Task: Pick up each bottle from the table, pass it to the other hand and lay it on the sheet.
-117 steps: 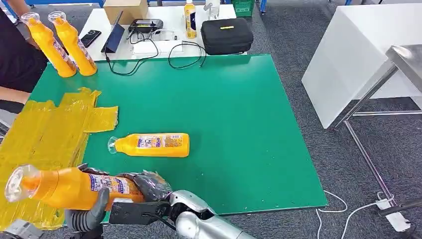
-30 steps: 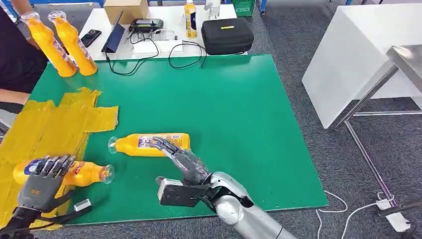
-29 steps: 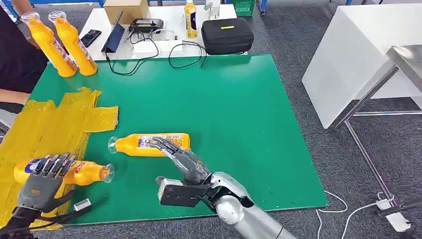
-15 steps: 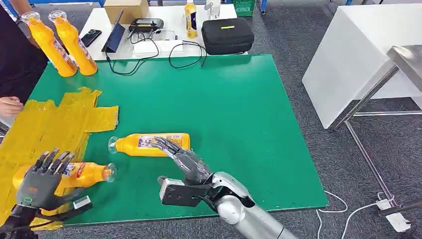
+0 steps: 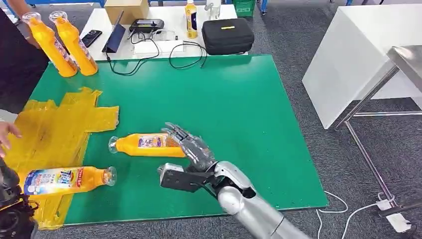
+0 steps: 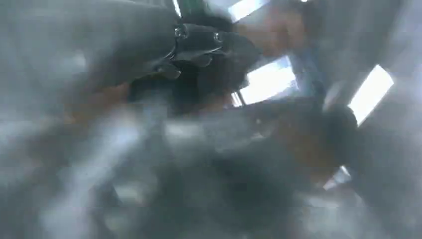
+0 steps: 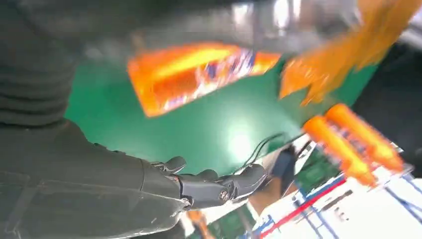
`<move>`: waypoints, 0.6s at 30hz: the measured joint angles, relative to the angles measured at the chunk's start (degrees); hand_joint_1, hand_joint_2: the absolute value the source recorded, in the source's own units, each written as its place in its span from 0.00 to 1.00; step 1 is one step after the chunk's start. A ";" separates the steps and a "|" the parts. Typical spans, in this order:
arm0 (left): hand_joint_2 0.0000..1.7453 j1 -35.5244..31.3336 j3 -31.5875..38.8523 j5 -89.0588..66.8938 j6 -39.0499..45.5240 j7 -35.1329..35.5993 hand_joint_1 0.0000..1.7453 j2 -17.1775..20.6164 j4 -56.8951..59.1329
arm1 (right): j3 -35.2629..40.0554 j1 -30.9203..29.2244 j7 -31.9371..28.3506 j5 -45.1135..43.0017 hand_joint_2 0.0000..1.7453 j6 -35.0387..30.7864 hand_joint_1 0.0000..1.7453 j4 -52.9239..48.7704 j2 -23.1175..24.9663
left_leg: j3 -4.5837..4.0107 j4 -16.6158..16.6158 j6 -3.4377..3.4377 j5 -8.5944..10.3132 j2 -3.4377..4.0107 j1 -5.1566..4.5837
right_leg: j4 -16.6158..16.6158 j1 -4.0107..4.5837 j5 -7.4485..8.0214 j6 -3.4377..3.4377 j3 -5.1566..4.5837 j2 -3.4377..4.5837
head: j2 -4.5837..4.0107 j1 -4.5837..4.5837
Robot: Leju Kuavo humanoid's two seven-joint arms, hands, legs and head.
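Observation:
An orange bottle (image 5: pixel 67 179) lies on its side on the yellow sheet (image 5: pixel 50 129), its capped neck reaching over the green mat (image 5: pixel 239 109). A second orange bottle (image 5: pixel 147 145) lies on the mat, cap toward the sheet. My right hand (image 5: pixel 191 147) hovers open at this bottle's base end, fingers spread; in the right wrist view the bottle (image 7: pixel 194 74) lies apart from the fingers (image 7: pixel 219 186). My left arm (image 5: pixel 15 216) sits at the lower left corner. The blurred left wrist view has my left hand (image 6: pixel 209 42) with fingers stretched out and holding nothing.
Two more orange bottles (image 5: pixel 50 45) (image 5: pixel 74 42) stand upright at the mat's far left corner. A person's hand (image 5: pixel 7 130) reaches in over the sheet's left edge. A black case (image 5: pixel 227 35), cables and devices lie on the white table behind. A white table (image 5: pixel 358 59) stands at the right.
My left hand has drawn back off the bottle on the sheet toward the lower left corner. My right hand has moved up to the second bottle's base. The person's hand has come lower.

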 measured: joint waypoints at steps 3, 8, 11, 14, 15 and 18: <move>0.00 -2.65 2.35 1.14 -8.40 -0.04 0.00 -3.41 -4.04 | -2.17 -4.98 1.27 3.20 1.00 -0.24 0.00 5.88 1.71 | 0.04 0.01 0.00 0.02 0.13 -0.01 | 0.01 -0.03 0.15 -0.16 0.00 0.05 | 0.00 -0.04; 0.00 -6.07 3.04 0.12 -13.40 -0.07 0.00 -8.42 -7.40 | -4.68 -12.66 4.53 8.10 1.00 -1.05 0.00 15.58 5.03 | 0.09 0.03 -0.01 0.03 0.12 -0.02 | 0.01 0.00 0.15 -0.15 0.01 0.05 | 0.00 -0.02; 0.00 -7.31 3.00 -0.17 -14.12 -0.04 0.00 -10.34 -8.18 | -5.47 -15.73 5.66 9.39 1.00 -1.18 0.00 19.86 6.58 | 0.08 0.03 -0.01 0.03 0.16 -0.01 | 0.03 0.01 0.15 -0.15 -0.01 0.06 | 0.00 -0.04; 0.00 -8.64 2.47 -0.19 -16.00 -0.04 0.00 -11.74 -8.18 | -6.17 -18.53 8.35 12.27 1.00 -1.38 0.00 24.54 8.22 | 0.07 0.03 -0.01 0.03 0.16 -0.01 | 0.03 0.02 0.15 -0.15 -0.03 0.06 | 0.02 -0.04; 0.00 -9.12 2.06 -0.36 -16.18 -0.04 0.00 -12.28 -8.14 | -6.32 -19.59 9.01 13.04 1.00 -1.33 0.00 26.29 8.90 | 0.06 0.03 -0.01 0.03 0.15 -0.01 | 0.03 0.02 0.15 -0.15 -0.03 0.06 | 0.00 -0.02; 0.00 -10.11 0.58 -0.89 -15.59 -0.04 0.00 -13.18 -8.01 | -6.39 -21.29 10.08 13.43 1.00 -0.61 0.00 29.56 10.73 | 0.07 0.02 -0.01 0.03 0.15 -0.01 | 0.03 0.01 0.15 -0.15 -0.02 0.06 | 0.00 -0.02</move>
